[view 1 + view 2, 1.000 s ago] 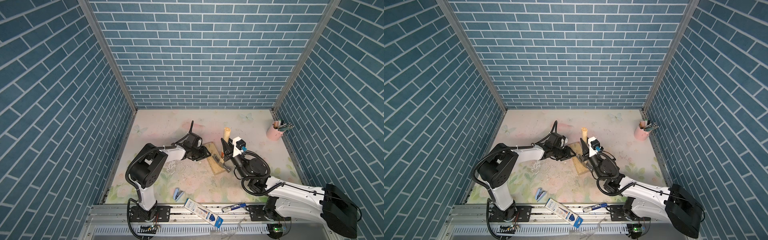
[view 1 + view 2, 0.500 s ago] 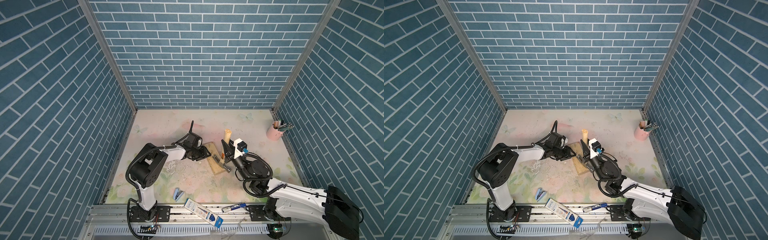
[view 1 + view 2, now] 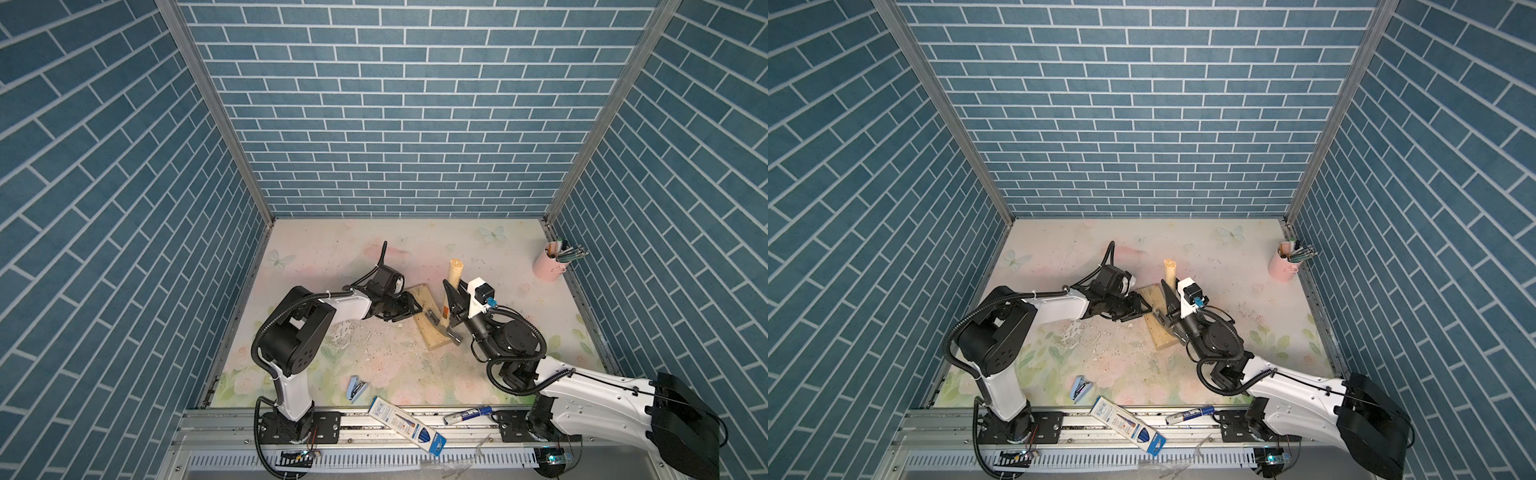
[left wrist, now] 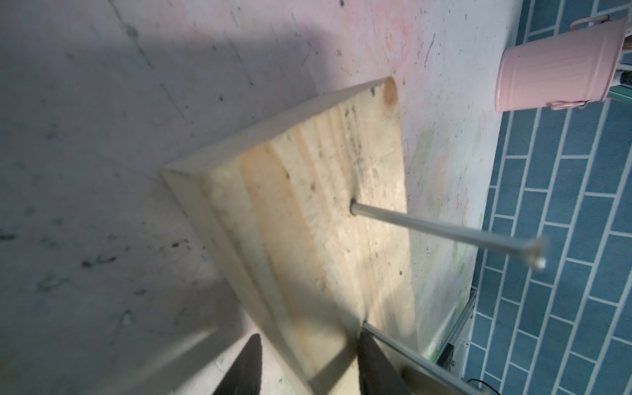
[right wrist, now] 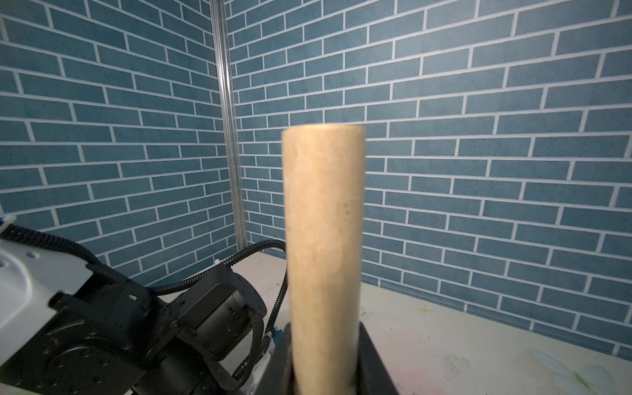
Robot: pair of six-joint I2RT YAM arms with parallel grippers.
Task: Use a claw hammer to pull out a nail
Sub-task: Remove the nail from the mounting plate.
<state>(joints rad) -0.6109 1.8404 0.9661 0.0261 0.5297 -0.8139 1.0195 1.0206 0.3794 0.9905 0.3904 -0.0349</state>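
On my left, the left gripper (image 3: 409,308) sits low at the far end of the wooden board (image 3: 434,347). Its fingers (image 4: 244,366) are parted astride the board's edge, one down beside it on the table (image 3: 332,257) and one over its top face. I can't tell whether they bear on the wood. In the left wrist view a long nail (image 4: 444,232) stands out of the board, and a second nail (image 4: 390,343) rises just beside the finger on top. Further right, the claw hammer (image 3: 454,276) stands nearly upright, with its grey head down on the board and its pale handle pointing up toward the back wall. The right gripper (image 3: 453,301) is clamped tight on that handle, partway up. Well off to the right, a pink pot (image 3: 548,268) of pens stands by the wall.
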